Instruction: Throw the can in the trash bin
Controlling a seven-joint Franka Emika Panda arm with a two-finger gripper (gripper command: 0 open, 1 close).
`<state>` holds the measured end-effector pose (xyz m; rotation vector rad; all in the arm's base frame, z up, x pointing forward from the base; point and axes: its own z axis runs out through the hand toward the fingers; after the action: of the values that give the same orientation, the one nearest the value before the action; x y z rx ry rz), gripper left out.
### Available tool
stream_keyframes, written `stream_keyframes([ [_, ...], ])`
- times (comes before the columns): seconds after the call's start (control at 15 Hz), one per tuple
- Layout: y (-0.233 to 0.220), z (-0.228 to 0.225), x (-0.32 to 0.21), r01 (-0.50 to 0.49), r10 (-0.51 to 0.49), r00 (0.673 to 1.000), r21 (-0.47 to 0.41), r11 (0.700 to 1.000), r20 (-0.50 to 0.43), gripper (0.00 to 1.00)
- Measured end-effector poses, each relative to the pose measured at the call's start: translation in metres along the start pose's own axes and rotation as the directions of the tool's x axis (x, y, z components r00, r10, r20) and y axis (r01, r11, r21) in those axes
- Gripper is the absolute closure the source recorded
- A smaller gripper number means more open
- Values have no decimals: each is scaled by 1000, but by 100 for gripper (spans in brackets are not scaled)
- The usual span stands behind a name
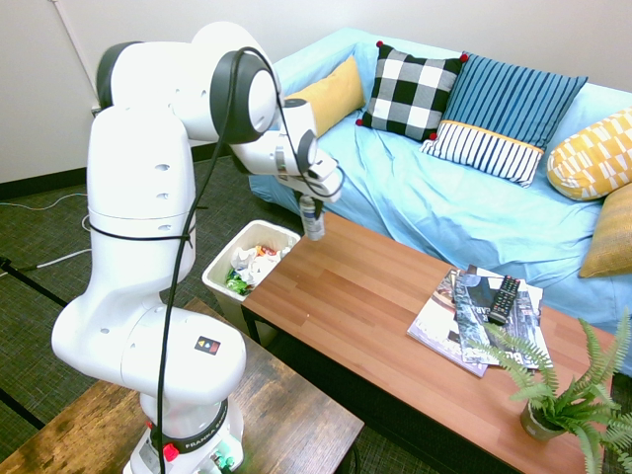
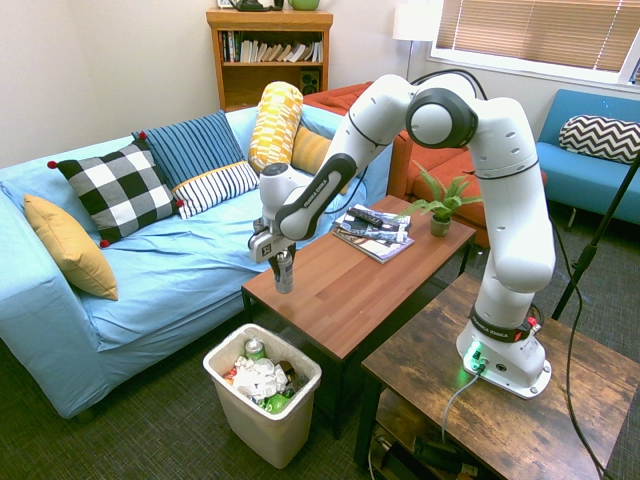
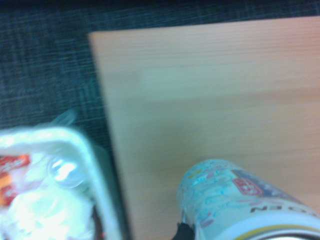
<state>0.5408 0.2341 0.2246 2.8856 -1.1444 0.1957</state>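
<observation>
The slim silver-grey can (image 1: pixel 313 221) (image 2: pixel 284 274) hangs upright in the air, and my gripper (image 1: pixel 311 207) (image 2: pixel 281 260) is shut on its upper part. It is held a little above the end corner of the wooden coffee table (image 1: pixel 375 306) (image 2: pixel 350 290), on the side toward the bin. The off-white trash bin (image 1: pixel 219 288) (image 2: pixel 262 432) stands on the carpet just beyond that table end, with green, orange and white rubbish inside. In the wrist view the can (image 3: pixel 235 200) shows over the table (image 3: pixel 200 90), with the bin rim (image 3: pixel 95 165) close beside the table's edge.
Magazines with a black remote (image 1: pixel 502 296) lie further along the table, and a potted fern (image 1: pixel 558 395) stands at its far end. The blue sofa (image 1: pixel 444 197) with cushions runs along the table's long side.
</observation>
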Motion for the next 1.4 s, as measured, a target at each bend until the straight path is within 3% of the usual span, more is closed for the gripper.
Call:
stream_keyframes([
  [0.27, -21, 14, -138, 137, -138, 990, -34, 990, -32, 100],
  [0.47, -21, 53, -177, 178, -182, 982, -77, 981, -44, 100],
  [0.53, -22, 65, -180, 183, -187, 981, -87, 979, -48, 0],
  [1.0, -31, 106, -169, 179, -189, 979, -123, 976, -75, 0],
  [1.4, -47, 97, -170, 188, -197, 975, -95, 978, -104, 0],
])
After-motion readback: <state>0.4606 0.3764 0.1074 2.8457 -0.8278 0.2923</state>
